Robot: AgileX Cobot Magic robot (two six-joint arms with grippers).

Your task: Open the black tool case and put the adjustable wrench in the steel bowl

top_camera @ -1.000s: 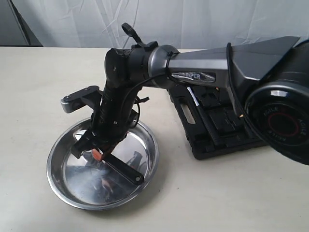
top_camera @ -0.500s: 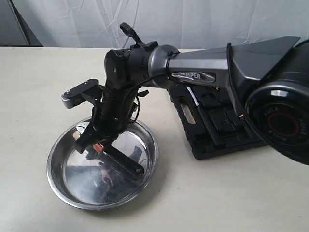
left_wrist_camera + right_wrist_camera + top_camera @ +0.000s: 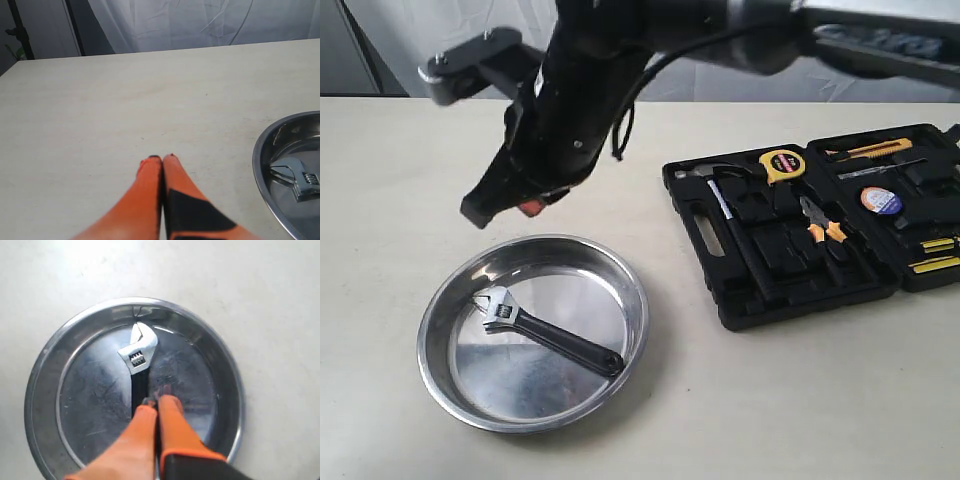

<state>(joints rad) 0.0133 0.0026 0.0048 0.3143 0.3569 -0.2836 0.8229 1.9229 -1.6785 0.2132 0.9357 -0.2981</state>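
The pale bench (image 3: 800, 400) carries everything. The right arm (image 3: 580, 90) hangs over its left half, its upper part cut off by the frame. The black tool case (image 3: 705, 235) lies open to the right, with its far side running out of the exterior view. A hammer (image 3: 735, 235), a yellow tape measure (image 3: 782, 165) and orange-handled pliers (image 3: 820, 225) sit in it; the smaller pieces are hard to make out.

The steel bowl (image 3: 510, 385) stands well apart from the case, and the adjustable wrench (image 3: 545, 335) lies flat in it, head towards the rim.

The right gripper (image 3: 156, 401) hovers above the bowl with its fingers pressed together and nothing between them, hiding the end of the wrench handle in its wrist view. The left gripper (image 3: 161, 159) is likewise closed and empty over bare bench. There the bowl is cut off and only the wrench head shows.
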